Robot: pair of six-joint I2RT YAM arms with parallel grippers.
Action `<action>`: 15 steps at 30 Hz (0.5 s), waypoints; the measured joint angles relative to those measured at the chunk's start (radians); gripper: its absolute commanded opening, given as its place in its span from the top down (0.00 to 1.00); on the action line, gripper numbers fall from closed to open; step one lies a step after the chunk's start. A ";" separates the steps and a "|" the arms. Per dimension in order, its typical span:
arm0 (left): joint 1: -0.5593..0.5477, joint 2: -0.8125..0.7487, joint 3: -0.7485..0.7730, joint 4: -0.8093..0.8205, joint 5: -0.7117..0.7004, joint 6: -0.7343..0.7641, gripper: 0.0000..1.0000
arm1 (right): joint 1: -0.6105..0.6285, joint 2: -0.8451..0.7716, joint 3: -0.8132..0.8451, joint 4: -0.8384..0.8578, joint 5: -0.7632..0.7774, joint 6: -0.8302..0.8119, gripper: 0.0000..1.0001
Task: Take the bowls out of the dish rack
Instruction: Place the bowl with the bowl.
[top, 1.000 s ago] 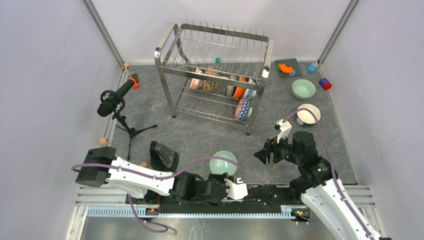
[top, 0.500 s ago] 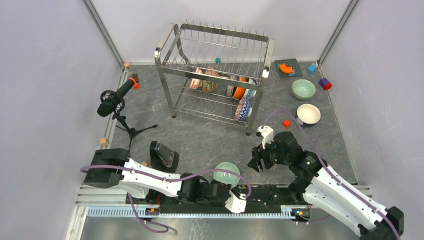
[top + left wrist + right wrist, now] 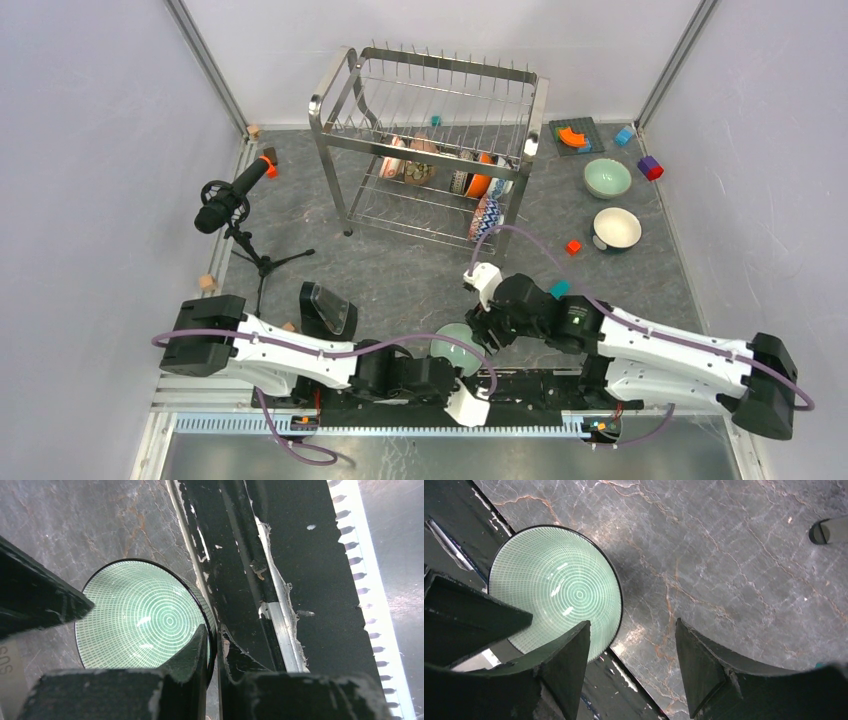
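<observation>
Pinching the rim of the green bowl (image 3: 145, 620), your left gripper (image 3: 214, 637) is almost closed on it, by the near edge of the table (image 3: 400, 270). Your right gripper (image 3: 633, 627) hangs wide open just above that bowl and holds nothing. More bowls (image 3: 480, 183) stand in the dish rack (image 3: 425, 148), far back.
</observation>
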 measured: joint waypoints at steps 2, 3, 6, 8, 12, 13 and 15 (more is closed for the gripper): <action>0.000 -0.012 0.000 0.000 0.002 0.005 0.98 | 0.019 0.039 0.016 0.013 0.018 -0.001 0.35; 0.000 -0.020 0.000 0.000 0.002 0.006 0.98 | 0.026 0.059 0.021 0.021 0.027 -0.003 0.35; 0.000 -0.041 0.000 0.001 0.002 0.007 0.98 | 0.032 0.097 0.025 0.030 0.040 -0.006 0.39; 0.000 -0.052 -0.001 0.002 0.002 0.007 0.98 | 0.033 0.117 0.028 0.030 0.049 -0.011 0.42; 0.000 -0.060 -0.003 0.002 0.002 0.007 0.98 | 0.033 0.147 0.042 0.035 0.055 -0.018 0.48; 0.000 -0.060 -0.003 0.002 0.002 0.007 0.98 | 0.033 0.153 0.045 0.036 0.055 -0.021 0.50; 0.000 -0.060 -0.003 0.002 0.002 0.007 0.98 | 0.033 0.160 0.050 0.041 0.055 -0.024 0.52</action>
